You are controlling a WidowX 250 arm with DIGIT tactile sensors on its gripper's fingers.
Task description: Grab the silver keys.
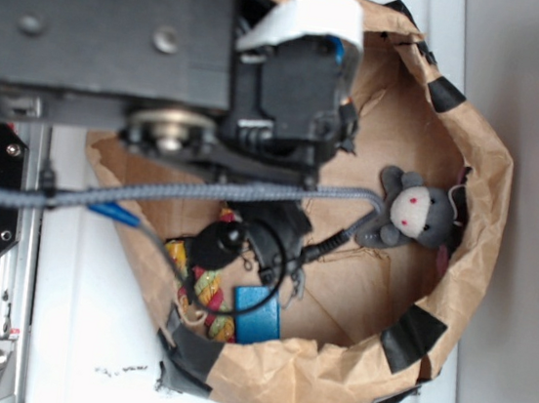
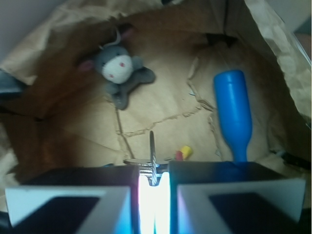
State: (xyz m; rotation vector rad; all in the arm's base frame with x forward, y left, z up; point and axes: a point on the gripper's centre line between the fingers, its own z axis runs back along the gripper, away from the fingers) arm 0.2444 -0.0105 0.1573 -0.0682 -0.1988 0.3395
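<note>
Your gripper (image 2: 154,183) is nearly closed at the bottom centre of the wrist view, with only a bright sliver left between the jaws, and it's pinching the silver keys (image 2: 152,158). One key blade sticks straight up out of the gap and a thin ring pokes out to the left. So I'd say the grab is basically made.

The bite looks shallow though, just the edge of the bunch, so keep the squeeze firm and lift slow and straight. No swinging!

Only one small thing is close to you: the blue bottle (image 2: 234,112) lies off to the right, the plush mouse (image 2: 117,69) is upper left, well apart, and a small yellow and red object sits on the paper bag (image 2: 161,107) floor just right of the keys.
</note>
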